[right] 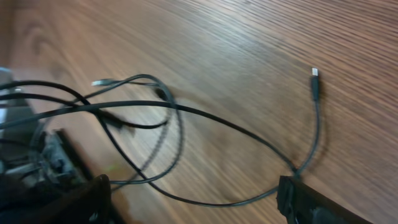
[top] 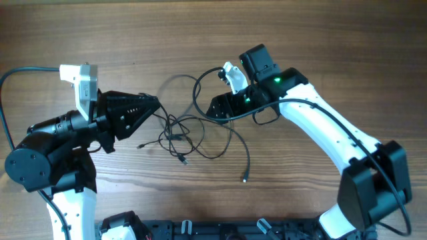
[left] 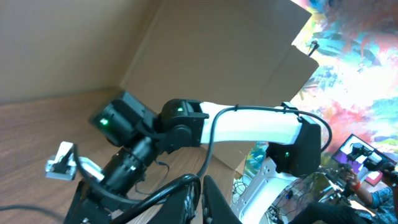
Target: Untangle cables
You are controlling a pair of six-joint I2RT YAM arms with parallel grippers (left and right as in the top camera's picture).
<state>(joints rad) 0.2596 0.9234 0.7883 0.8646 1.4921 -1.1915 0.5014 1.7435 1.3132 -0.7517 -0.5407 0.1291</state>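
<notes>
The thin black cables (top: 179, 131) lie in a loose tangle on the wooden table between my two grippers, with plug ends splayed out toward the front (top: 245, 179). My left gripper (top: 157, 104) is at the tangle's left edge; in the left wrist view its jaws (left: 202, 200) are shut with a black cable (left: 155, 193) running into them. My right gripper (top: 215, 108) is at the tangle's right edge. In the right wrist view its fingers (right: 196, 202) are wide open, well above cable loops (right: 186, 112). One strand lies on the table below its right finger.
A silver-tipped plug end (right: 314, 73) lies on bare wood beyond the right gripper. A large loop (top: 200, 87) arcs behind the right gripper. The arm bases stand at the table's front edge (top: 200, 230). A cardboard wall (left: 205, 56) stands behind the table.
</notes>
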